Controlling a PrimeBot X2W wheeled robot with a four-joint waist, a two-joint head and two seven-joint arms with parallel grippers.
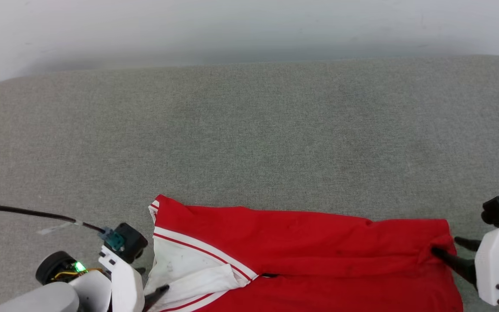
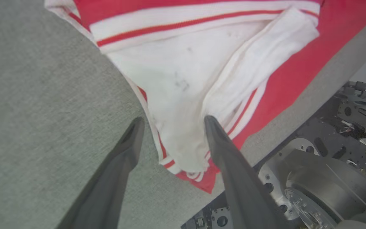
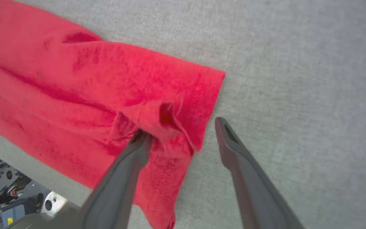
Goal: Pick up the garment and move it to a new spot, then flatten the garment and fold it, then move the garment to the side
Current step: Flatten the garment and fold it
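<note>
as the head sees it: garment [image 1: 301, 242] lies along the near edge of the grey table [image 1: 249, 130], white sleeve [image 1: 180, 268] toward the left.
head, pincers: left pincer [image 1: 152, 281] at the white sleeve, right pincer [image 1: 448, 245] at the red end, both spread.
left wrist: left pincer [image 2: 173, 118] wide, holding nothing; one finger over table [image 2: 43, 95], other over white sleeve [image 2: 186, 73].
right wrist: right pincer [image 3: 182, 126] wide, nothing gripped; one fingertip touches the bunched red corner [image 3: 167, 117], other over bare table [image 3: 297, 79].

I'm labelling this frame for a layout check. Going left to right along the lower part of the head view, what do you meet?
Black cable → left gripper → white sleeve → red body of the garment → right gripper.
</note>
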